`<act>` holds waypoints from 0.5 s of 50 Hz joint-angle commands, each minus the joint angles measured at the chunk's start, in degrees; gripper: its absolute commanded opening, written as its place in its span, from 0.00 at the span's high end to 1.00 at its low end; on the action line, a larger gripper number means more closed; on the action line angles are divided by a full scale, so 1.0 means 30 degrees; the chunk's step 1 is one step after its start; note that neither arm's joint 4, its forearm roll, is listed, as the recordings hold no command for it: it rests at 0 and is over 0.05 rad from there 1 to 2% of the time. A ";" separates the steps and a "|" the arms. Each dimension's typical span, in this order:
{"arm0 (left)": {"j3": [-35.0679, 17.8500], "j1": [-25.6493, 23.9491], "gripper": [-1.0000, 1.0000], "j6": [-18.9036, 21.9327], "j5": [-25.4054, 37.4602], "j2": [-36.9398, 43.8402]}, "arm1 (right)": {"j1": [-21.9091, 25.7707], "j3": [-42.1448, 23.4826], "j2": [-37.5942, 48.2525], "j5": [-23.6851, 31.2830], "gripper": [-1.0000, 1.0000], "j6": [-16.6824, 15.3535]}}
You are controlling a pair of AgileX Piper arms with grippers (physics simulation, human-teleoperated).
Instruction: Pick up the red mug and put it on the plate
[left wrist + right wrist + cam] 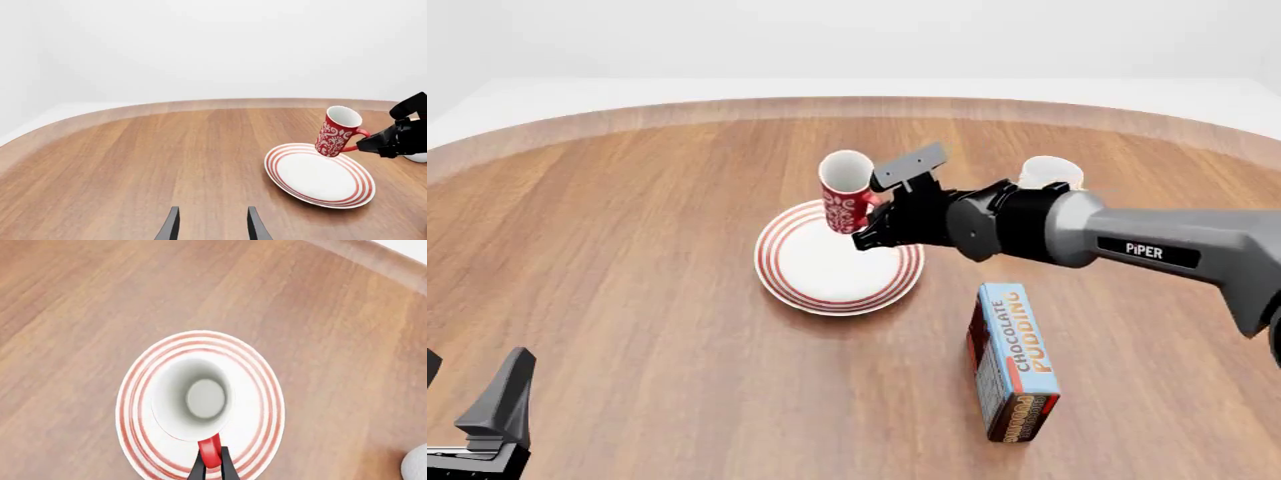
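The red mug with white pattern hangs tilted in the air above the far part of the plate, a round white plate with red rings. My right gripper is shut on the mug's red handle. In the right wrist view the mug's white inside sits over the plate, with the handle between the fingers. The left wrist view shows the mug just above the plate with the right gripper beside it. My left gripper is open and empty, low at the near left.
A plain white mug stands behind the right arm. A chocolate pudding box lies on the table near right of the plate. The wooden table's curved far edge runs across the back.
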 commanded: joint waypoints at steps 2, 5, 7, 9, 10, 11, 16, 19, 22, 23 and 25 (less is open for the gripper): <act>0.0000 0.0000 0.00 0.0000 0.0000 0.0000 | -0.0088 -0.0517 0.0909 -0.0303 1.00 0.0440; 0.0000 0.0000 0.00 0.0000 0.0000 0.0000 | -0.0127 -0.0655 0.1084 -0.0308 1.00 0.0467; 0.0000 0.0000 0.00 0.0000 0.0000 0.0000 | -0.0161 -0.0708 0.1159 -0.0316 1.00 0.0466; 0.0000 0.0000 0.00 0.0000 0.0000 0.0000 | -0.0215 -0.0745 0.1317 -0.0402 1.00 0.0482; 0.0000 0.0000 0.00 0.0000 0.0000 0.0000 | -0.0237 -0.0743 0.1368 -0.0443 1.00 0.0491; 0.0000 0.0000 0.00 0.0000 0.0000 0.0000 | -0.0272 -0.0732 0.1440 -0.0505 1.00 0.0532; 0.0000 0.0000 0.00 0.0000 0.0000 0.0000 | -0.0317 -0.0671 0.1664 -0.0706 1.00 0.0599; 0.0000 0.0000 0.00 0.0000 0.0000 0.0000 | -0.0351 -0.0541 0.1709 -0.1043 1.00 0.0638; 0.0000 0.0000 0.00 0.0000 0.0000 0.0000 | -0.0384 -0.0625 0.1927 -0.1055 1.00 0.0686; 0.0000 0.0000 0.00 0.0000 0.0000 0.0000 | -0.0373 -0.0634 0.1966 -0.1065 1.00 0.0700; 0.0000 0.0000 0.00 0.0000 0.0000 0.0000 | -0.0382 -0.0707 0.2102 -0.1093 1.00 0.0738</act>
